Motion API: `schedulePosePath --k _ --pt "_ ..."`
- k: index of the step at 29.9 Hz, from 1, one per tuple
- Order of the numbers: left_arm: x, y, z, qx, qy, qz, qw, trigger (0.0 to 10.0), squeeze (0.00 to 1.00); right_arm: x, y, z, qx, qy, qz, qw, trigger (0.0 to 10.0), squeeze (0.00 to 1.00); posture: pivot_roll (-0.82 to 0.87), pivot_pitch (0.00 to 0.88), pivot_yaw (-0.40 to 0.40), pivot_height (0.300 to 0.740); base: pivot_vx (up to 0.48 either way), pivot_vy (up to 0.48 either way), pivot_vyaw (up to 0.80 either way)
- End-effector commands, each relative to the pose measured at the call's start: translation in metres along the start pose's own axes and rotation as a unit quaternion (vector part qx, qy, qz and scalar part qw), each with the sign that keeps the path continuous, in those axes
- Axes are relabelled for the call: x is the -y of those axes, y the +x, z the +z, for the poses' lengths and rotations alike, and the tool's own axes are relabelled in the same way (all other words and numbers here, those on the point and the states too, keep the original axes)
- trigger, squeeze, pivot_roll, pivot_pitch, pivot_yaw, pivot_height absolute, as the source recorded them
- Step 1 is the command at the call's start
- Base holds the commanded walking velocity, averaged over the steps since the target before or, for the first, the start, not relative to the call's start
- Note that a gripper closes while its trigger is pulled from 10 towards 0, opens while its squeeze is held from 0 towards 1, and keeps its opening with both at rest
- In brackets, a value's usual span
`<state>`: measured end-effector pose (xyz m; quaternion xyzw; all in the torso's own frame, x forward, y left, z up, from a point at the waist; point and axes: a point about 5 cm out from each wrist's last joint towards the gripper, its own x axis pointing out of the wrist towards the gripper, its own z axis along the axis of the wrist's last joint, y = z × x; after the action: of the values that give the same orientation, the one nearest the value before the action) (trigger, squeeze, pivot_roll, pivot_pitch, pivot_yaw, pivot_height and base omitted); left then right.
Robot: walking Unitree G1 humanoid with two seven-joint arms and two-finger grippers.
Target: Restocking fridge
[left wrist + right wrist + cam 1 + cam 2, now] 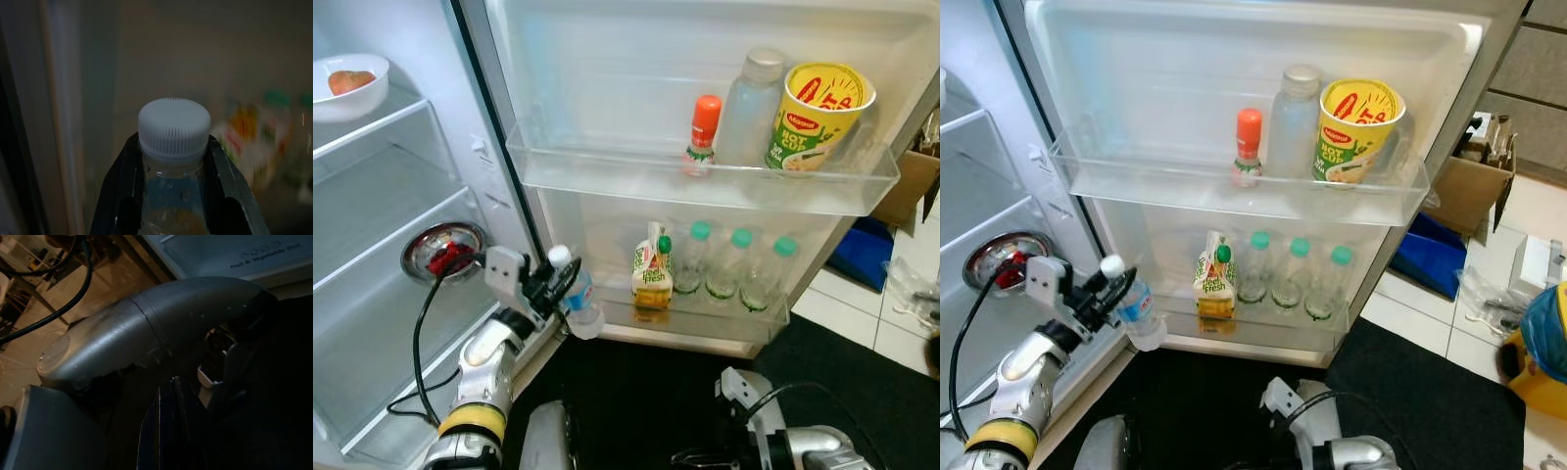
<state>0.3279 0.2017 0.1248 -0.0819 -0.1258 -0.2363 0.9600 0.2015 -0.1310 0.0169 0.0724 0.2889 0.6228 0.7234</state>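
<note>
The left gripper (558,284) sits at lower left of the left eye view, its two black fingers closed around the neck of a small water bottle (579,304) just under the white cap (174,128). The left wrist view confirms one finger on each side of the neck. The bottle hangs tilted, base swung toward the open fridge door (724,59), just left of the lower door shelf (705,328) and not yet over its rail.

The lower door shelf already carries a juice carton (652,272) at its left end and three green-capped bottles (729,264) to the right of it. The upper door shelf (705,181) holds an orange-capped bottle (703,132), a cloudy bottle (749,108) and a yellow noodle cup (815,117).

Risks, as judged:
- The grip is high and narrow, so the bottle may pivot or slip if swung fast.
- The free space on the lower shelf lies left of the carton, and a tilted base could catch the shelf rail or knock the carton over.
- Releasing before the base is seated could drop the bottle onto the dark mat (656,392) below.

The right gripper (171,431) rests low, by the robot's own body, its fingers pressed together on nothing.
</note>
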Motion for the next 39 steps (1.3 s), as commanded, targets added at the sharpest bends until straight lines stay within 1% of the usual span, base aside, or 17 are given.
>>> schedulePosePath --k 1,4,5,7,13,16,18,22,25,26,28,30,31,32,33,36,39 --pt "-0.002 0.007 0.015 0.047 -0.025 0.008 0.999 10.0 0.0 -0.003 0.003 0.001 0.001 -0.002 0.005 1.0 10.0 0.0 -0.08 0.136 -0.01 0.46 0.0 0.0 0.0" --pt "-0.005 0.007 0.018 0.054 -0.038 0.011 0.998 10.0 0.0 -0.004 0.004 0.002 0.002 -0.006 0.008 1.0 10.0 0.0 -0.08 0.136 -0.01 0.46 0.0 0.0 0.0" --pt "-0.009 0.006 0.022 0.065 -0.061 0.01 0.996 10.0 0.0 -0.005 0.006 0.006 0.006 -0.012 0.013 1.0 10.0 0.0 -0.08 0.136 -0.01 0.46 0.0 0.0 0.0" --pt "-0.009 0.006 0.022 0.065 -0.061 0.01 0.996 10.0 0.0 -0.005 0.006 0.006 0.006 -0.012 0.013 1.0 10.0 0.0 -0.08 0.136 -0.01 0.46 0.0 0.0 0.0" --pt "-0.008 0.004 0.029 0.073 -0.086 -0.018 0.993 10.0 0.0 -0.007 0.004 0.014 0.016 -0.022 0.018 0.999 10.0 0.0 -0.08 0.136 -0.009 0.46 0.0 0.0 0.0" --pt "-0.008 0.004 0.029 0.077 -0.097 -0.017 0.992 10.0 0.0 -0.007 0.004 0.017 0.018 -0.026 0.019 0.999 10.0 0.0 -0.08 0.136 -0.009 0.46 0.0 0.0 0.0" --pt "-0.009 0.004 0.029 0.085 -0.117 -0.007 0.989 10.0 0.0 -0.007 0.004 0.021 0.022 -0.032 0.021 0.999 10.0 0.0 -0.09 0.136 -0.012 0.46 0.0 0.0 0.0" --pt "-0.01 0.004 0.029 0.093 -0.137 0.006 0.986 10.0 0.0 -0.009 0.006 0.024 0.025 -0.037 0.023 0.999 10.0 0.0 -0.09 0.139 -0.013 0.46 0.0 0.0 0.0" --pt "-0.017 0.002 0.028 0.108 -0.156 0.043 0.981 10.0 0.0 -0.011 0.011 0.024 0.023 -0.04 0.028 0.999 10.0 0.0 -0.09 0.144 -0.016 0.46 0.0 0.0 0.0" --pt "-0.017 0.002 0.028 0.108 -0.156 0.043 0.981 10.0 0.0 -0.011 0.011 0.024 0.023 -0.04 0.028 0.999 10.0 0.0 -0.09 0.144 -0.016 0.46 0.0 0.0 0.0" --pt "-0.031 -0.002 0.032 0.128 -0.151 0.093 0.976 10.0 0.0 -0.014 0.014 0.023 0.023 -0.04 0.032 0.998 10.0 0.0 -0.09 0.146 -0.017 0.46 0.0 0.0 0.0" --pt "-0.031 -0.002 0.032 0.128 -0.151 0.093 0.976 10.0 0.0 -0.014 0.014 0.023 0.023 -0.04 0.032 0.998 10.0 0.0 -0.09 0.146 -0.017 0.46 0.0 0.0 0.0" --pt "-0.04 -0.006 0.037 0.142 -0.146 0.125 0.971 10.0 0.0 -0.015 0.016 0.023 0.022 -0.04 0.035 0.998 10.0 0.0 -0.09 0.147 -0.018 0.46 0.0 0.0 0.0" --pt "-0.04 -0.006 0.037 0.142 -0.146 0.125 0.971 10.0 0.0 -0.015 0.016 0.023 0.022 -0.04 0.035 0.998 10.0 0.0 -0.09 0.147 -0.018 0.46 0.0 0.0 0.0" --pt "-0.047 -0.008 0.04 0.151 -0.144 0.148 0.967 10.0 0.0 -0.016 0.016 0.023 0.022 -0.039 0.037 0.998 10.0 0.0 -0.09 0.155 -0.019 0.46 0.0 0.0 0.0" --pt "-0.051 -0.009 0.044 0.16 -0.138 0.163 0.964 10.0 0.0 -0.018 0.018 0.022 0.021 -0.039 0.04 0.998 10.0 0.0 -0.09 0.161 -0.018 0.46 0.0 0.0 0.0" --pt "-0.047 -0.003 0.038 0.154 -0.142 0.172 0.963 10.0 0.0 -0.021 0.021 0.023 0.022 -0.039 0.043 0.998 10.0 0.0 -0.09 0.182 -0.018 0.46 0.0 0.0 0.0"
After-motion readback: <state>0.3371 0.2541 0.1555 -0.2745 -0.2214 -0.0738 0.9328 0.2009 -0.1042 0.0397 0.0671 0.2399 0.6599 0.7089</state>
